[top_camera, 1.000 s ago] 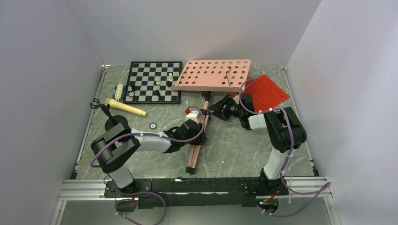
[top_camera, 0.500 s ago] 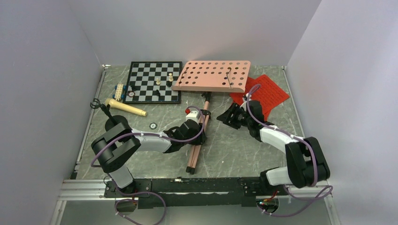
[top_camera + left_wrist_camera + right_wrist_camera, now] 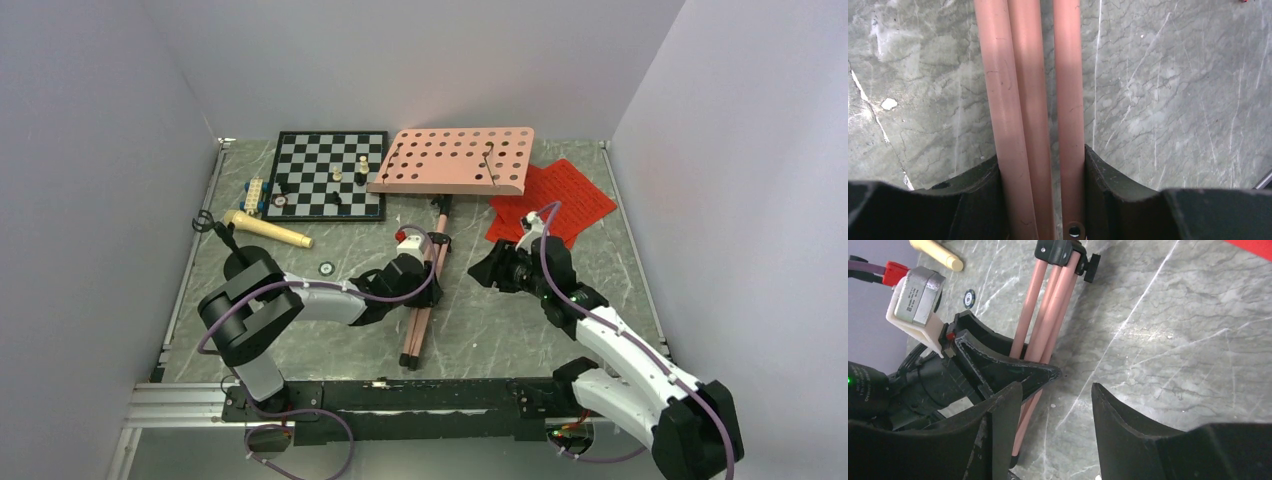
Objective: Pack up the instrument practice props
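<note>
A: Overhead first: where is it?
B: The pink music stand (image 3: 455,160) lies on the bench (image 3: 480,330). The left end effector (image 3: 405,282) clamps its folded legs (image 3: 412,330); the right end effector (image 3: 488,268) hovers just beside, wide and empty.
A: Left wrist?
B: Three pink tubes pinched between the fingers (image 3: 1108,185). The perforated head is far from this grip, so I judge a lift could tip it into the chessboard (image 3: 325,175), or one tube could slide free.
A: Right wrist?
B: Jaws apart beside the pink legs. The grey module (image 3: 915,287) on the left wrist carries print, too small to read.
</note>
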`<state>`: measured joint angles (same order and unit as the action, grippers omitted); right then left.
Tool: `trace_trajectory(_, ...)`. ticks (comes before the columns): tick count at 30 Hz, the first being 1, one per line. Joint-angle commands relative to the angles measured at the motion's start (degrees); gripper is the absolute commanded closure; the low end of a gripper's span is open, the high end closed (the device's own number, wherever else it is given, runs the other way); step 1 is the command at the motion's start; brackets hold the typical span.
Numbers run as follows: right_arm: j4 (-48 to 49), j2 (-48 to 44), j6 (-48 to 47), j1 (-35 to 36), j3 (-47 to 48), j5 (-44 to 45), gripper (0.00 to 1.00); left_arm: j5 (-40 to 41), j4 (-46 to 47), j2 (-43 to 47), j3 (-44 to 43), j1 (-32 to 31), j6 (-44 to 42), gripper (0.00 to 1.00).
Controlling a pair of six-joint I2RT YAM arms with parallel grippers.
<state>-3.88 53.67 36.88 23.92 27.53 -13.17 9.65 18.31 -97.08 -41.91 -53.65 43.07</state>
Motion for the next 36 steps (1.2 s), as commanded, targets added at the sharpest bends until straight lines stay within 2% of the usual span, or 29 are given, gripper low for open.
trace_trajectory(1, -5.17, -3.85, -3.06, 0.4, 0.23, 3.31, 0.42, 4.62, 5.65, 1.3, 2.23, 2.05, -3.36, 0.61)
trace_trajectory(5, -6.74, -5.13, -3.83, 0.42, 1.62, 2.57, 0.42, 5.81, 4.03, 4.06, 2.89, 2.06, -2.94, 0.41)
trace_trajectory(10, -8.23, -6.13, -4.68, 0.47, 2.51, 2.12, 0.41, 7.34, 1.98, 8.5, 5.26, 2.01, -1.86, 0.25)
trace_trajectory(20, -9.73, -8.32, -5.71, 0.43, 4.01, 1.92, 0.41, 7.24, -2.26, 17.18, 6.86, 1.89, -4.31, 0.13)
trace_trajectory(25, -12.38, -9.55, -10.12, 0.87, 6.92, 3.08, 0.4, 6.74, -11.9, 25.81, 5.68, 1.27, -6.99, 0.1)
trace_trajectory(28, -15.2, -10.56, -13.06, 3.93, 8.8, 10.79, 0.4, 8.43, -20.69, 31.43, 4.59, 1.14, -7.21, 0.06)
trace_trajectory(30, -16.7, -11.27, -14.18, 8.05, 9.39, 20.22, 0.4, 10.82, -25.3, 35.68, 4.68, 1.18, -5.31, 0.01)
trace_trajectory(33, -18.32, -11.46, -14.02, 14.05, 9.95, 33.48, 0.35, 13.29, -30.3, 41.36, 4.46, 1.1, -2.18, 0.01)
trace_trajectory(36, -17.88, -11.39, -10.25, 15.01, 10.77, 38.89, 0.3, 16.73, -37.17, 44.81, 2.21, 1.09, 1.87, 0.01)
